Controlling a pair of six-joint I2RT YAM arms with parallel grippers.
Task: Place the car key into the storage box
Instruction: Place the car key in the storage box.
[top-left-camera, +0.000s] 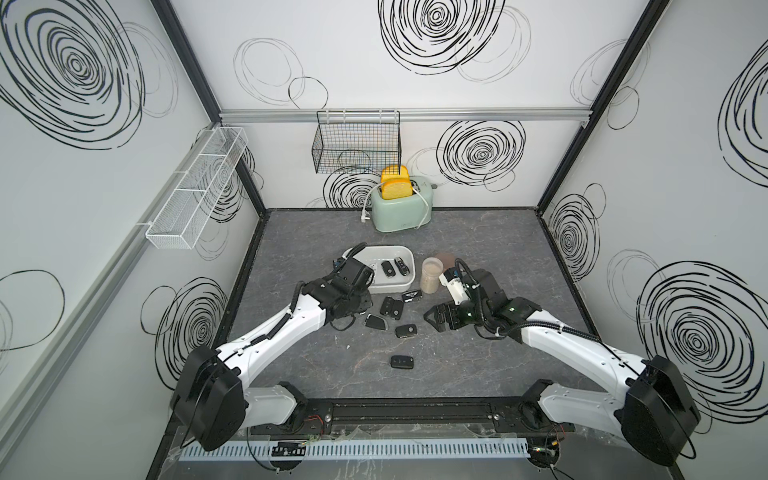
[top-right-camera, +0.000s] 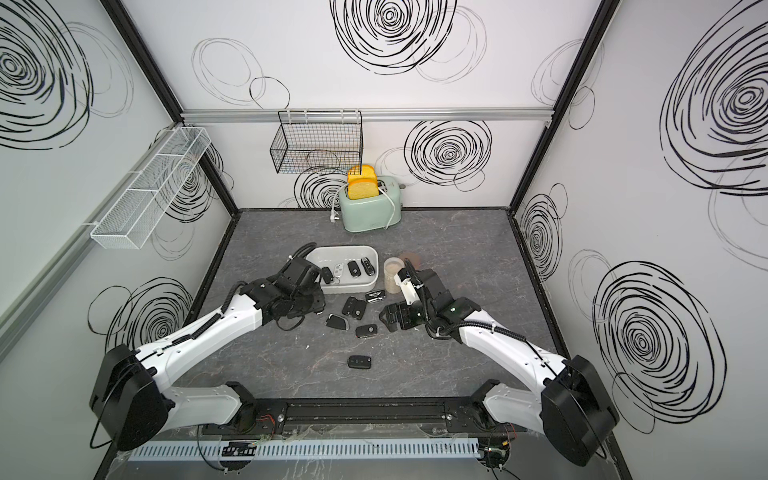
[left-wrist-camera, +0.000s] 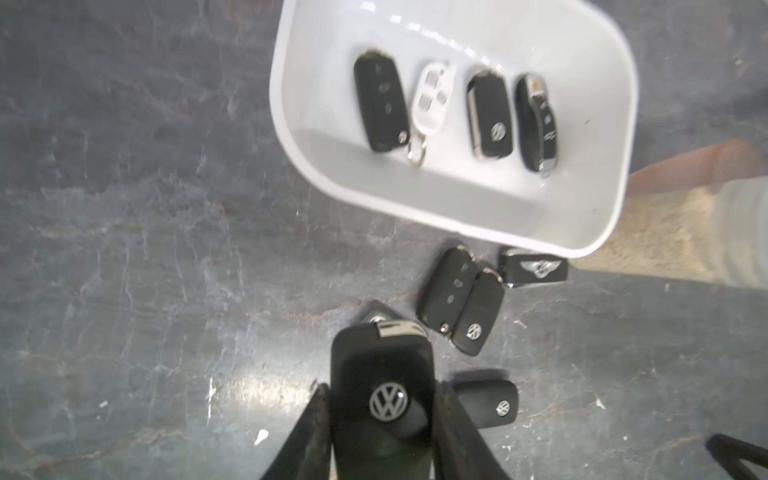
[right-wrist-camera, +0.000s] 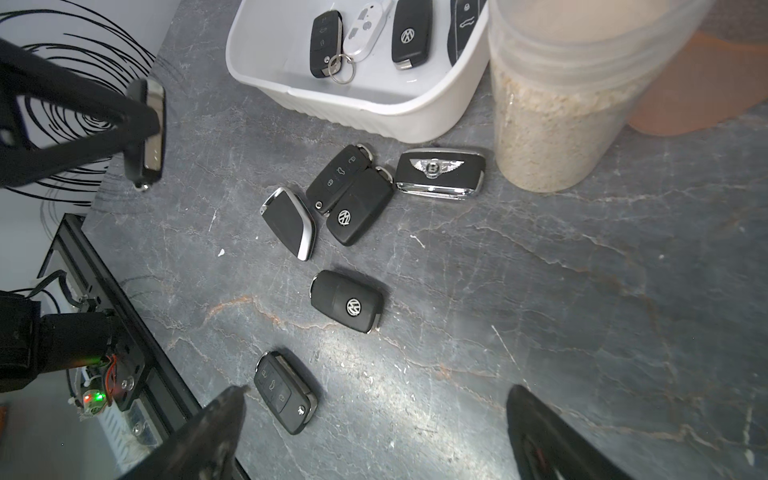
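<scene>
Black car key (left-wrist-camera: 380, 365) sits clamped in the left gripper (left-wrist-camera: 382, 395), apparently lifted off the table (left-wrist-camera: 145, 249), just short of the storage box (left-wrist-camera: 478, 203). Right gripper (right-wrist-camera: 376, 392) hangs wide open, empty, above loose keys (right-wrist-camera: 347, 301). Box beyond holds four fobs (left-wrist-camera: 490, 114).

Step in hand, by my reading: carry.

Next move calls for forward travel until the key clears the near rim, then a low release, avoiding the jar (right-wrist-camera: 552, 124) beside the box.
</scene>
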